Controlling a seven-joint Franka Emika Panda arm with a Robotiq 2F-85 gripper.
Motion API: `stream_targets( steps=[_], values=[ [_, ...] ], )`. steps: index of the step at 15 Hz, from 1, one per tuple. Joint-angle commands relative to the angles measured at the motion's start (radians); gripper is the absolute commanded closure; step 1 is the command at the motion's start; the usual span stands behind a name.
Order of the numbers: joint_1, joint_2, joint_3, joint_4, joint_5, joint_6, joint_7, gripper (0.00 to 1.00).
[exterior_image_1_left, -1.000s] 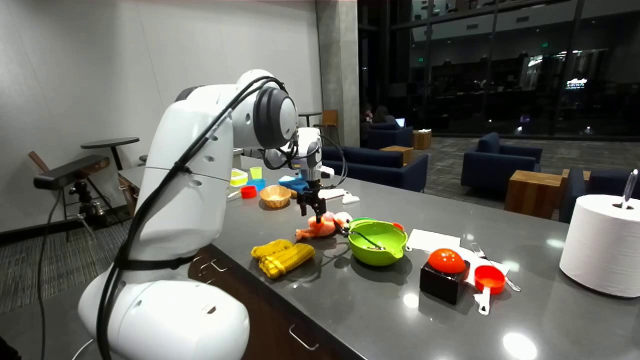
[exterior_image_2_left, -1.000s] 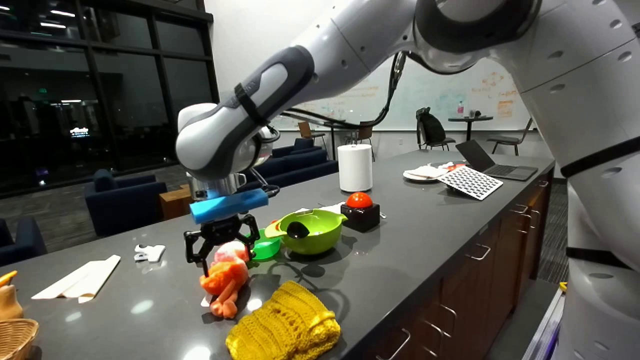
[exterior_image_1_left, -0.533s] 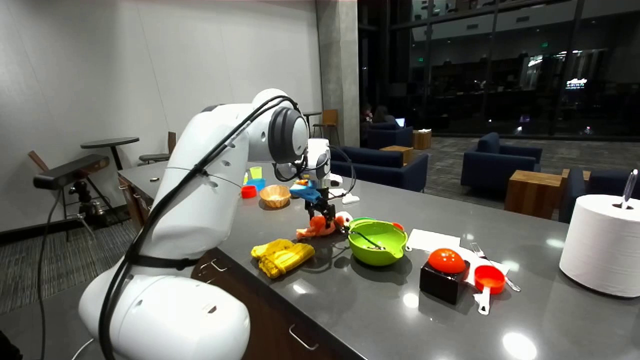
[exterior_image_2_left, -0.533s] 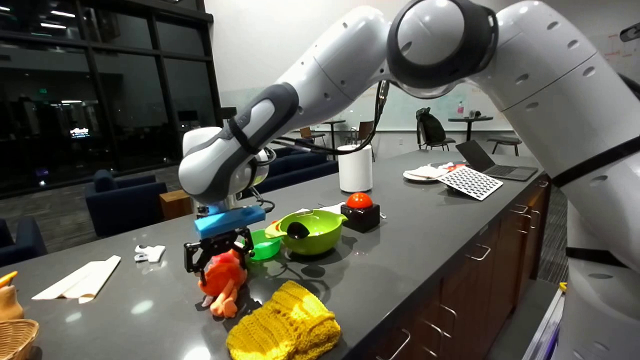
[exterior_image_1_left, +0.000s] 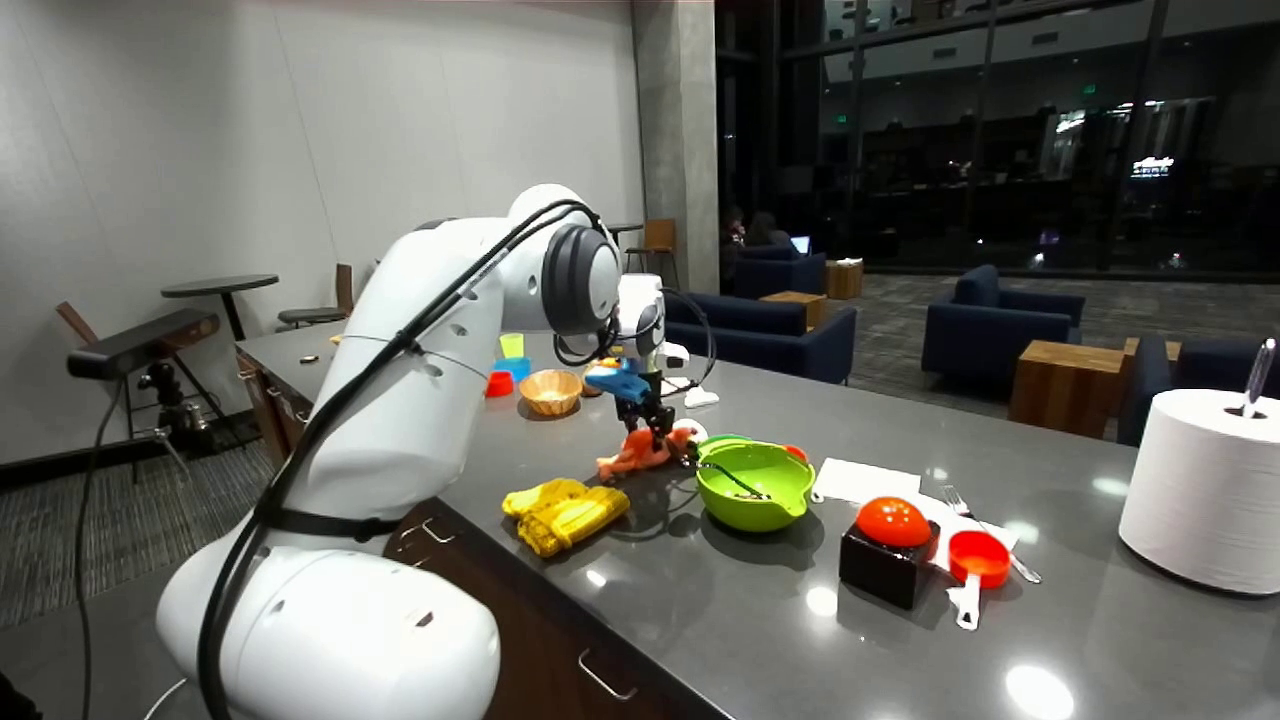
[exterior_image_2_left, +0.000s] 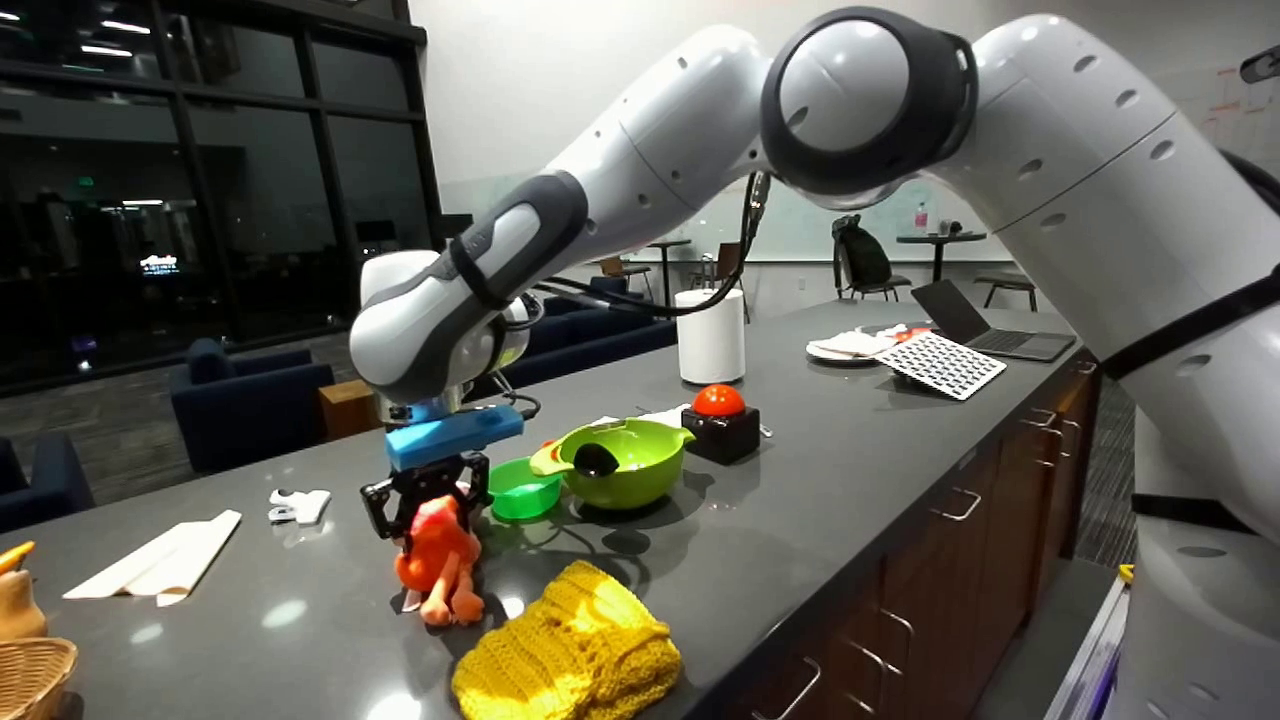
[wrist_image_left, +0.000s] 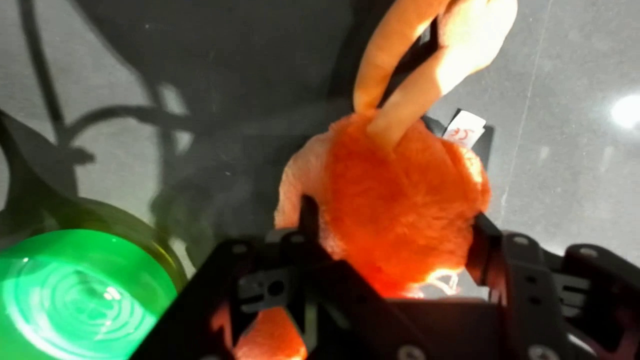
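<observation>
An orange-and-pink plush toy (exterior_image_2_left: 440, 560) with long dangling legs is on the grey counter in both exterior views (exterior_image_1_left: 630, 455). In the wrist view the plush toy (wrist_image_left: 400, 190) fills the space between the fingers, its legs pointing up the picture and a white tag at its side. My gripper (exterior_image_2_left: 440, 527) is closing about the toy's body, with a finger on each side (wrist_image_left: 392, 220). The toy is still resting on the counter. A green cup (wrist_image_left: 85, 300) is beside the gripper. A lime green bowl (exterior_image_2_left: 640, 475) with a black ladle stands just beyond.
A yellow knitted item (exterior_image_2_left: 570, 650) lies near the counter's front edge. A red button on a black box (exterior_image_2_left: 722, 437), a paper towel roll (exterior_image_2_left: 711, 340), a white clip (exterior_image_2_left: 298, 507), a folded napkin (exterior_image_2_left: 160, 555) and a wicker basket (exterior_image_1_left: 550, 393) are also on the counter.
The gripper has come down over the plush toy and its fingers are closing on it. The toy's body is squeezed narrower and has shifted slightly, with its legs pulled along.
</observation>
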Motion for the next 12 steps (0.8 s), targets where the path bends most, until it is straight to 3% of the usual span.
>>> stream_targets(
  steps=[1,4,12],
  values=[
    [0.014,-0.002,-0.013,0.011,-0.001,0.018,-0.032,0.63],
    [0.008,-0.016,-0.01,0.006,0.006,0.025,-0.049,0.78],
    [0.017,-0.07,-0.025,-0.022,-0.013,0.033,-0.039,0.95]
  ],
)
